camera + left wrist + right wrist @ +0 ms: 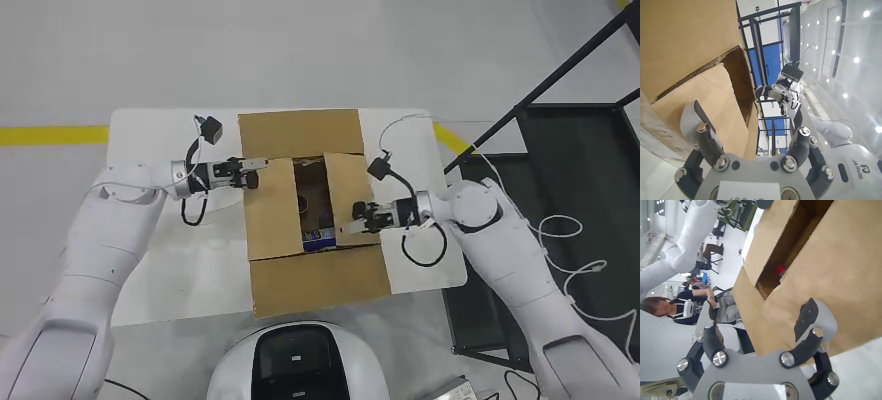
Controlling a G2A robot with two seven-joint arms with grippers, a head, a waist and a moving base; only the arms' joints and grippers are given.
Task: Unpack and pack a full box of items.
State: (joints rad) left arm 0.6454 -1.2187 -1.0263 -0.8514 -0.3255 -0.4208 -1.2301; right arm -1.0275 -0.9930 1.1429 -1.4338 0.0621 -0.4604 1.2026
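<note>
An open cardboard box [300, 135] stands mid-table with its side flaps folded in and the other two spread. Inside it I see a blue-labelled item [318, 238] and a red-capped item [781, 269] deep in the opening. My left gripper [255, 170] is at the box's left flap [270, 205]. It is open [748, 117], and its fingers are above the flap. My right gripper [352, 228] is at the right flap [350, 190]. It is open [758, 313] too, with its fingers above the cardboard flap [772, 321]. The right gripper [772, 92] also appears across the box in the left wrist view.
The white table [170, 270] has bare room left of the box. The near flap [315, 275] reaches toward the table's front edge. A black metal rack [570, 200] stands right of the table. Loose cables [425, 250] hang by the right wrist.
</note>
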